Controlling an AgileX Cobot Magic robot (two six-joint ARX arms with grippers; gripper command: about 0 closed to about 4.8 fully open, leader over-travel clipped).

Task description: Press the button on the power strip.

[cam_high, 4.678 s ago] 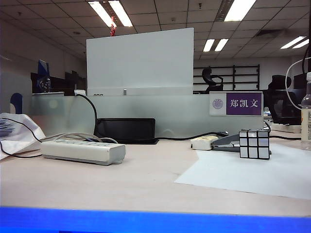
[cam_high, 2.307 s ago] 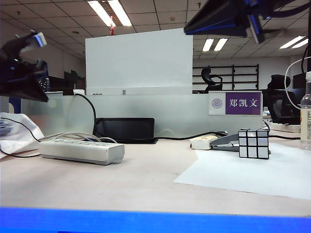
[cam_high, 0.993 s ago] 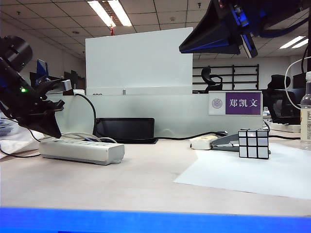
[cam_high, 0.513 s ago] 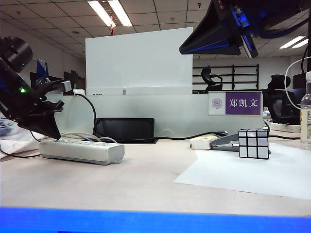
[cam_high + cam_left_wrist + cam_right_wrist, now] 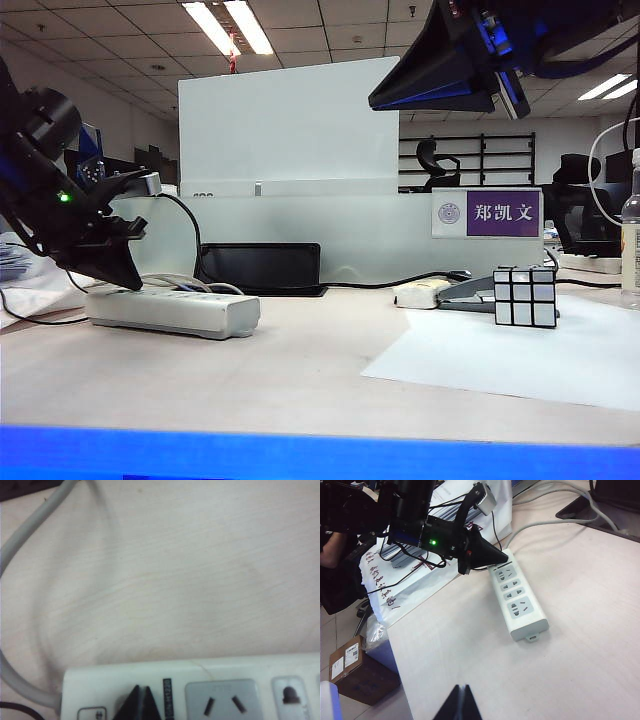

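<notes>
At the left end of the worktop [image 5: 300, 370], the power strip [image 5: 175, 310] lies flat with its grey cable [image 5: 22, 535] curling off its end. The left hand [image 5: 125, 278], fingers pinched together, points down at the strip's cable end, tip at its top face. The right hand [image 5: 460, 702], also clenched, hangs high above the worktop, well apart.

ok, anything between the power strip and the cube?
Exterior view: bare table, a sheet of paper, a white box and a stapler between the power strip and the cube.
</notes>
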